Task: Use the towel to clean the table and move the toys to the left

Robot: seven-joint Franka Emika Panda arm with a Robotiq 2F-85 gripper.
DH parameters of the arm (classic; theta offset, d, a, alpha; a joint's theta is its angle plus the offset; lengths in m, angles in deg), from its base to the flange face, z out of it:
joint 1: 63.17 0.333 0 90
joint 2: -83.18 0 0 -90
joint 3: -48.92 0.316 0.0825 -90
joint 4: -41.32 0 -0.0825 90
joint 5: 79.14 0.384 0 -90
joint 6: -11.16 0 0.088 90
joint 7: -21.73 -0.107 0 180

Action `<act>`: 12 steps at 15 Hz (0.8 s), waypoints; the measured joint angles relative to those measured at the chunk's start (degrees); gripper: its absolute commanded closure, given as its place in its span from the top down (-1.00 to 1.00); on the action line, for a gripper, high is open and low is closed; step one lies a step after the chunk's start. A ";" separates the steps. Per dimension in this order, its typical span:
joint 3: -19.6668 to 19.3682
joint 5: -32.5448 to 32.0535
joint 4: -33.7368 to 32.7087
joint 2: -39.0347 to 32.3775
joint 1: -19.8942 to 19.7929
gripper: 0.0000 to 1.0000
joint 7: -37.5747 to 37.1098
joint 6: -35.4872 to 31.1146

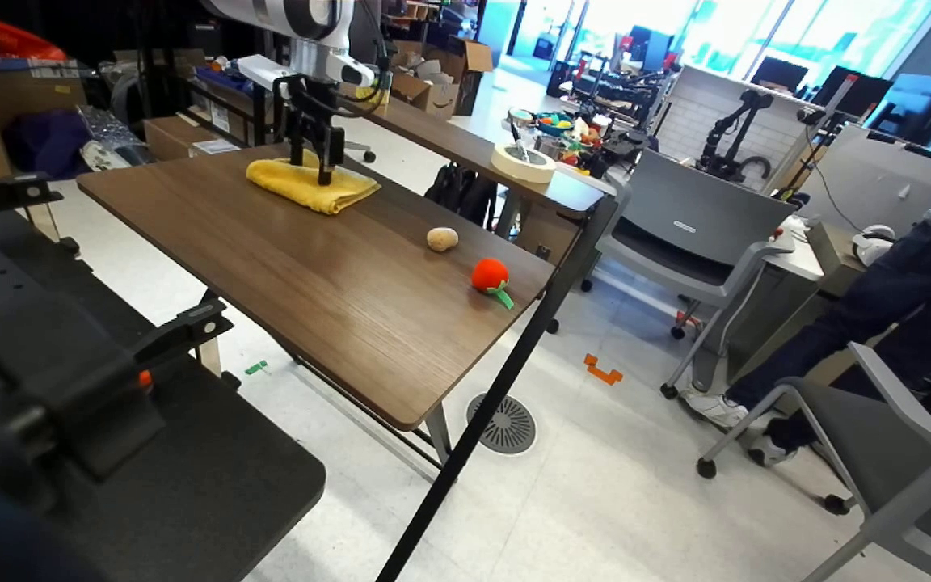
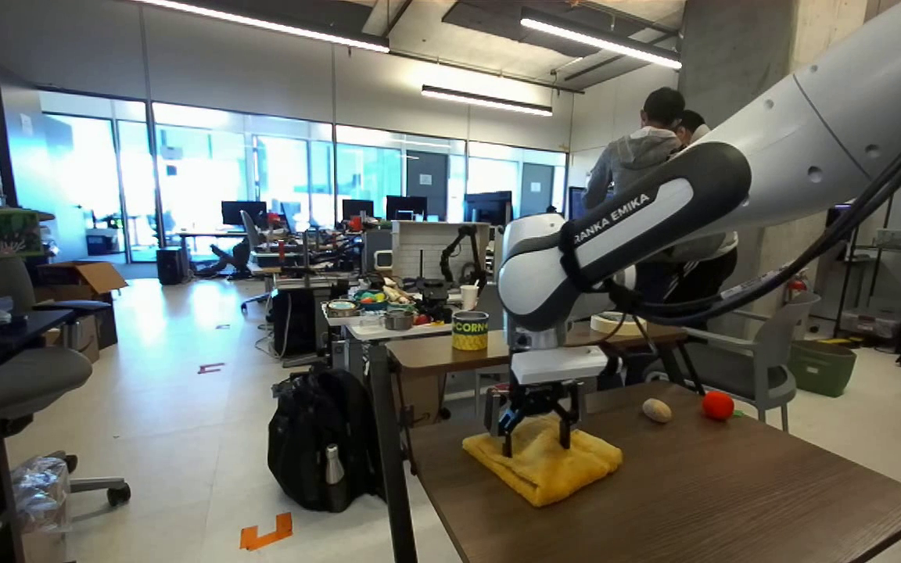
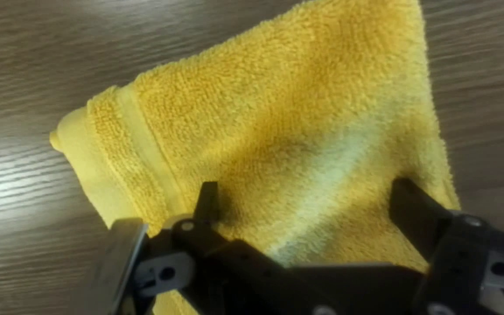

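In an exterior view, the towel (image 1: 313, 192) lies at ten o'clock from the red toy (image 1: 490, 276), end effector (image 1: 310, 173) spread wide over it; wiping seems in hand; next, keep sliding the towel.

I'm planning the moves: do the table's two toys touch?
No, brown tabletop shows between the round red toy and the oval tan toy.

On the table (image 1: 296, 267) sit the towel (image 1: 300, 186), then one toy (image 1: 442, 239), then another toy (image 1: 490, 276), all going left to right in both exterior views.
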 measured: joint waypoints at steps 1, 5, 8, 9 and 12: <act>-0.85 -1.49 -1.09 -0.80 1.95 1.00 -0.89 -0.52; -1.77 -2.97 -5.73 -4.36 5.39 1.00 -1.98 -1.94; -1.41 -1.52 -7.85 -6.05 2.81 1.00 -2.00 -6.14; -1.09 -0.40 -8.35 -6.40 0.97 1.00 -1.96 -7.39; -0.03 3.53 -8.84 -6.98 -6.18 1.00 -1.77 -9.46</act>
